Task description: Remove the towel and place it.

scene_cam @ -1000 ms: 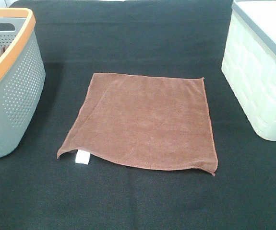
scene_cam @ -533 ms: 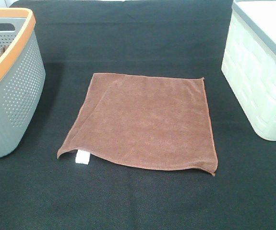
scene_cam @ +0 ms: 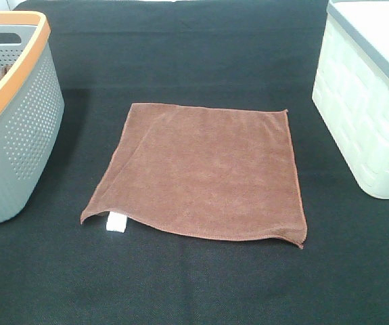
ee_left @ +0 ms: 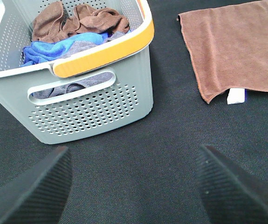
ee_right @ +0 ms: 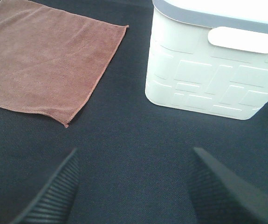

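The rust-brown towel (scene_cam: 204, 172) lies spread flat on the black table between the two containers, its white tag (scene_cam: 116, 223) at the near left corner. It also shows in the left wrist view (ee_left: 238, 44) and in the right wrist view (ee_right: 45, 60). My left gripper (ee_left: 134, 186) is open and empty above bare table in front of the grey basket (ee_left: 92, 112). My right gripper (ee_right: 138, 186) is open and empty above bare table in front of the white bin (ee_right: 213, 74). Neither gripper shows in the exterior view.
The grey perforated basket (scene_cam: 18, 135) with an orange rim stands at the left and holds several crumpled brown, blue and grey cloths (ee_left: 73, 28). A white bin (scene_cam: 367, 101) with a grey lid stands at the right. Black cloth covers the table.
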